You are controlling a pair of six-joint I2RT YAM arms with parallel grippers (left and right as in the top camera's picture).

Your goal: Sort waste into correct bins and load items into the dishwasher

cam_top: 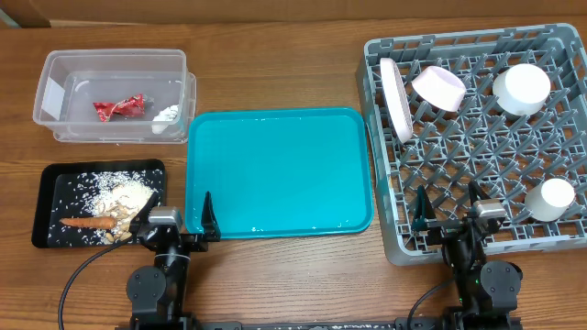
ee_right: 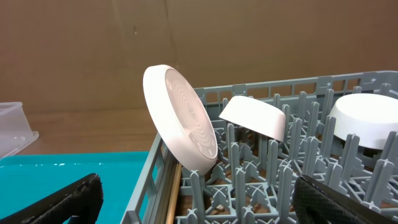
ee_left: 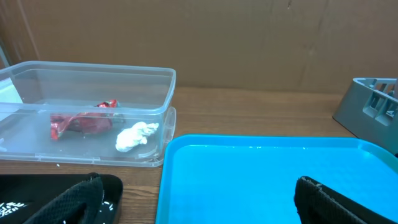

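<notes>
**Dish rack** (cam_top: 459, 38), right: holds the white plate (cam_top: 396, 96) on edge, pink bowl (cam_top: 438, 87), far cup (cam_top: 521, 89) and near cup (cam_top: 555, 197). The right gripper (cam_top: 449, 215) is spread at its near rim.

**Teal tray** (cam_top: 275, 165), centre.

**Clear tub** (cam_top: 115, 55), far left: red wrapper (cam_top: 119, 107), white scrap (cam_top: 167, 116).

**Black tray** (cam_top: 46, 197), near left: crumbs (cam_top: 124, 194) and carrot (cam_top: 87, 222), its long axis left–right, just left of the spread left gripper (cam_top: 174, 225).

Sorting appears complete.

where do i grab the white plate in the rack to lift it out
Grip the white plate by its upper rim, coming from above. It stands on edge, leaning, in the grey rack, so probably only that thin rim is free for a finger on each face.
</notes>
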